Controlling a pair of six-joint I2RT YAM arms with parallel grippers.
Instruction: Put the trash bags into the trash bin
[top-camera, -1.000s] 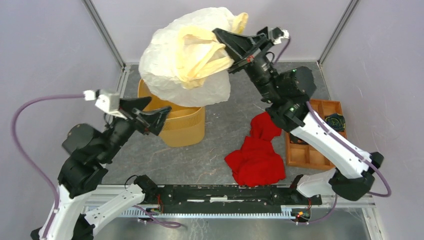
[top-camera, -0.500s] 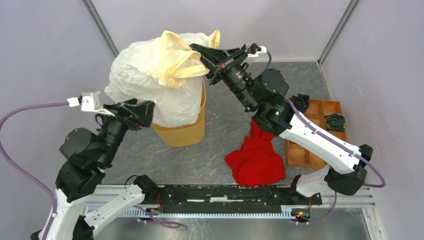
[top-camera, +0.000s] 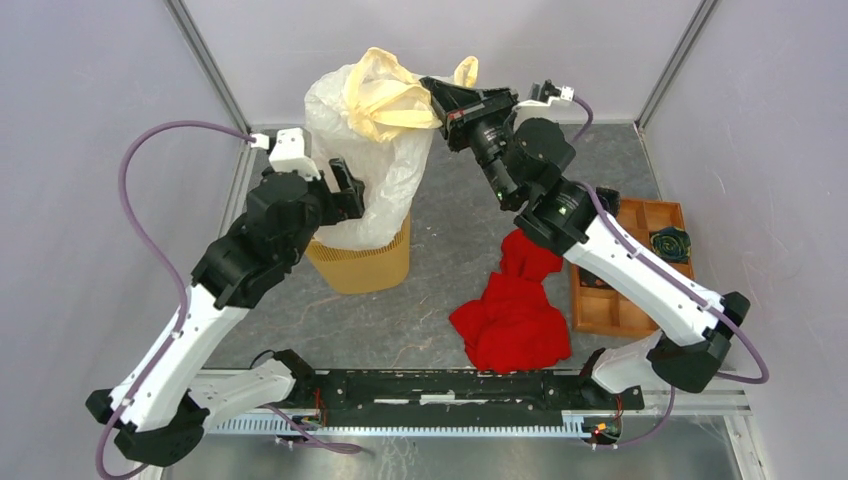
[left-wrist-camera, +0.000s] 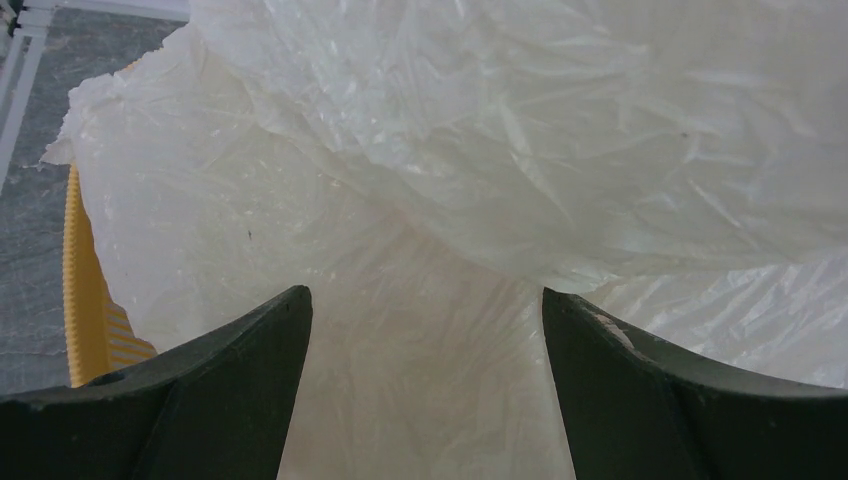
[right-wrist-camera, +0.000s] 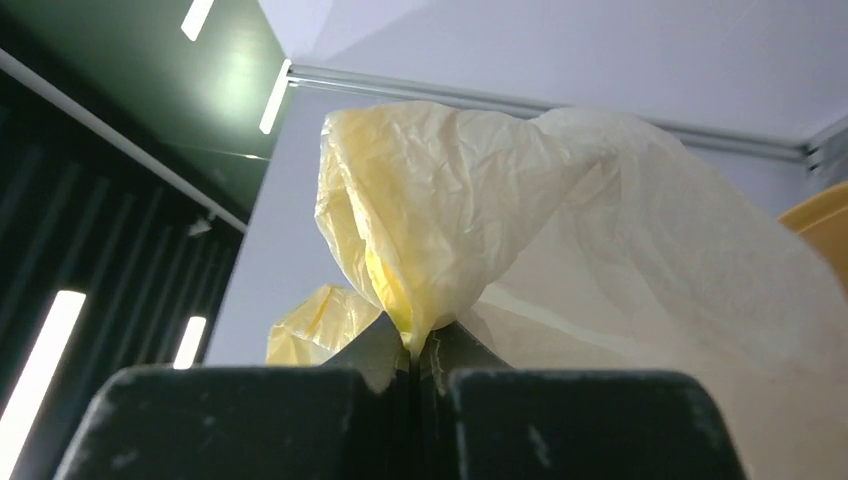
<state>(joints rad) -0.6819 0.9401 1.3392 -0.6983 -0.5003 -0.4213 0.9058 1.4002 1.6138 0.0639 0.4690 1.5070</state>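
On the grey speckled table (top-camera: 455, 290), the biggest thing in play is the trash bag (top-camera: 372, 165), a cream-white billow of wrinkly film hanging upright. Its yellowish bunched top is up high and its lower folds drape down over the mouth of the trash bin (top-camera: 365, 268). The bin's opening is hidden by film, so I cannot tell how much of the bag is truly inside the rim. The yellow-orange bin stands upright beneath, only its ribbed front wall showing. A red cloth heap (top-camera: 512, 315) and a wooden compartment tray (top-camera: 622, 300) lie well apart to the right, out of the way. The right gripper (right-wrist-camera: 413, 345) has its jaws pressed together, pinching the bag's gathered top. The left gripper (top-camera: 348, 190) is spread wide against the bag's side just above the rim, holding nothing. The step in hand looks like stuffing. The right arm should lower the top straight over the opening rather than release it high. The left fingers should press the bulging film inward and down, keeping clear of the rim so the light bin does not tip.
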